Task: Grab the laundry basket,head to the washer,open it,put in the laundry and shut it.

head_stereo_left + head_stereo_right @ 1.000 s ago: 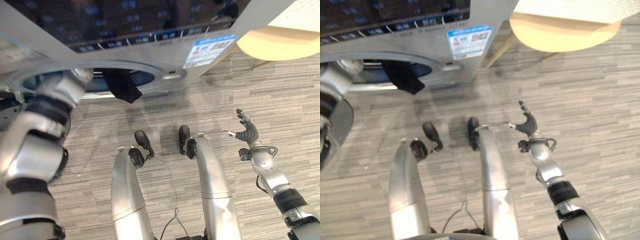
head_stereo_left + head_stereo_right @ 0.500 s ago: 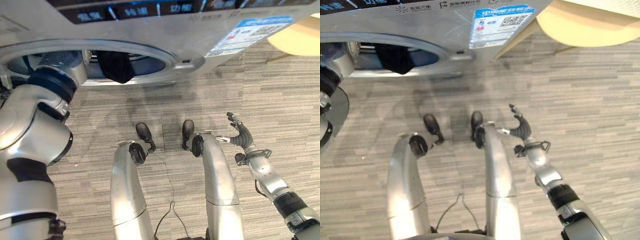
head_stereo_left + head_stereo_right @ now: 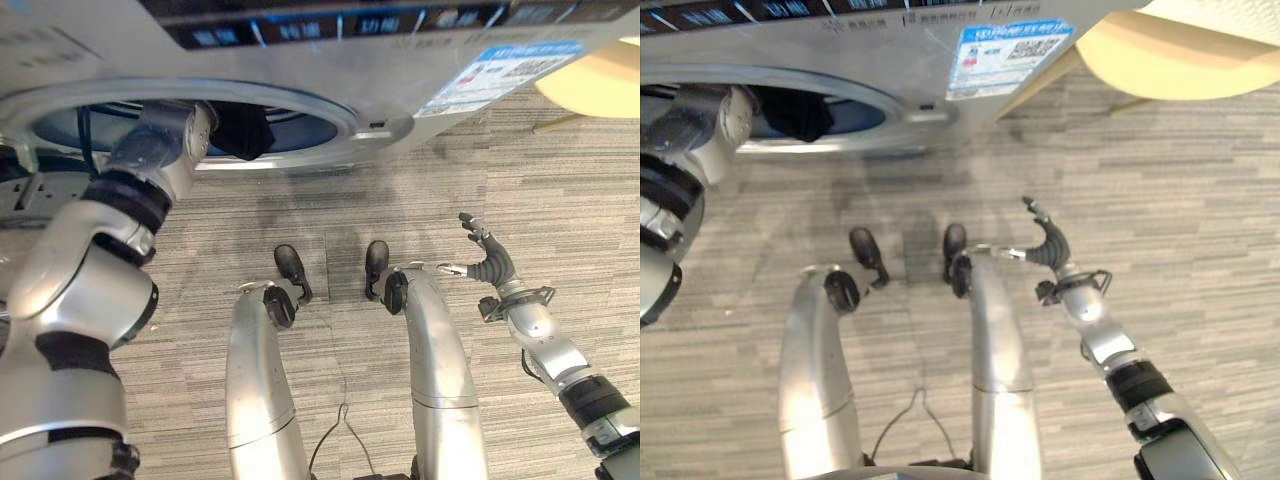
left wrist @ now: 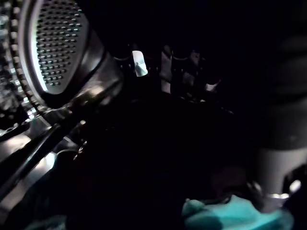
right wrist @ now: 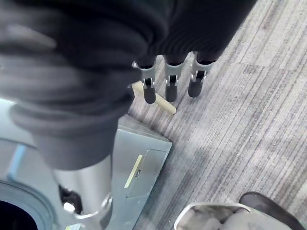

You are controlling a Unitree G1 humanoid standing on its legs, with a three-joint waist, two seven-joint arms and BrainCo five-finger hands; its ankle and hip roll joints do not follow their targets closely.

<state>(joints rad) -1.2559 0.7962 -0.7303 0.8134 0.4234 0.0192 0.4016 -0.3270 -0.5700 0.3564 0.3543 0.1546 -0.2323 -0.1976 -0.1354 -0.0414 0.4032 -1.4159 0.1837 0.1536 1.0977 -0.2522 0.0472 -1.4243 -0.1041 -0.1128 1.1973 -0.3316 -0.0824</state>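
Observation:
The silver washer (image 3: 400,60) stands before me with its round opening (image 3: 310,128) uncovered. A dark garment (image 3: 243,130) lies just inside the rim. My left arm (image 3: 150,165) reaches into the opening, and its hand is hidden in the drum. In the left wrist view the drum is dark, with a perforated paddle (image 4: 57,48) and a teal cloth (image 4: 230,215) low down. My right hand (image 3: 488,265) hangs open over the carpet to the right, its fingers (image 5: 168,86) straight and holding nothing.
A pale wooden chair (image 3: 1170,55) stands right of the washer, and one of its legs (image 5: 156,99) slants past the washer's lower corner (image 5: 139,163). Grey striped carpet (image 3: 560,190) covers the floor.
My left arm has gone deeper into the opening. The dark garment, which hung over the rim, now sits mostly inside. The right hand has barely moved.

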